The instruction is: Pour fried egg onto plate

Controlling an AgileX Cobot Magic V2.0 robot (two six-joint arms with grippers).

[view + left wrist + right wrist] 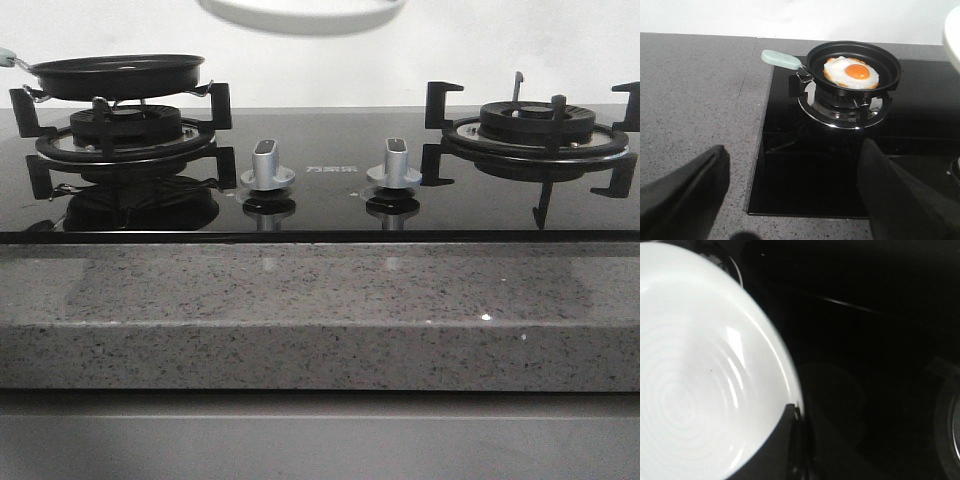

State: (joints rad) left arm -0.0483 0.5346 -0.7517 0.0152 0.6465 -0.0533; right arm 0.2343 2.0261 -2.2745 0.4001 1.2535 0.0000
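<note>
The fried egg point(851, 73), white with an orange yolk, lies in a small black frying pan point(890, 62) with a mint handle point(781, 59) on the left burner. The pan also shows in the front view point(115, 75); the egg is hidden there. My left gripper point(792, 165) is open and empty, above the hob's near left corner, well short of the pan. My right gripper point(795, 412) is shut on the rim of the glossy white plate point(695, 365), held up in the air. The plate's underside shows at the top of the front view point(300, 12), and its edge in the left wrist view point(954, 35).
The black glass hob point(330, 200) has two silver knobs point(266, 165) point(394, 163) and a bare right burner point(540, 130). A grey speckled counter point(300, 310) runs along the front and to the hob's left point(695, 100).
</note>
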